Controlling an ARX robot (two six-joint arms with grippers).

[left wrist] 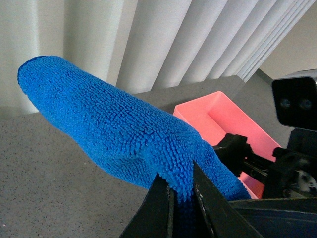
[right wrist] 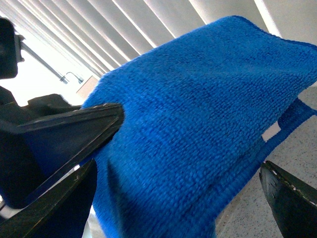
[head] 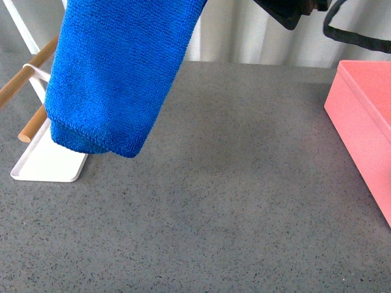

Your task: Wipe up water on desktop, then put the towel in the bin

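The towel [head: 116, 73] hangs closest, a thick blue fold dangling at the left, its lower hem clear of the desktop [head: 232, 183]. My left claw [left wrist: 179, 182] is pinched tight on a ridge of its pile and carries the whole weight. My right claw [right wrist: 192, 140] is spread wide with the cloth lying just beyond its fingers, gripping nothing.

The speckled desktop below is bare across the middle. I can make out no puddle or sheen on it, so I judge the wiping done and the step in hand to be the carry to the bin [head: 366, 116]. The bin stands at the right edge, well apart from the towel. Behind the hem at the far left sits a white tray [head: 46, 162] with wooden bars [head: 30, 125].

To do this well I should hold the pinch firm, since only one ridge is caught and the fluffy layers could slide out. I should travel right with the hem raised above the bin's near wall, so the fold does not snag on the rim. I should let go only once the bulk hangs over the inside. The right claw should stay out of the path.
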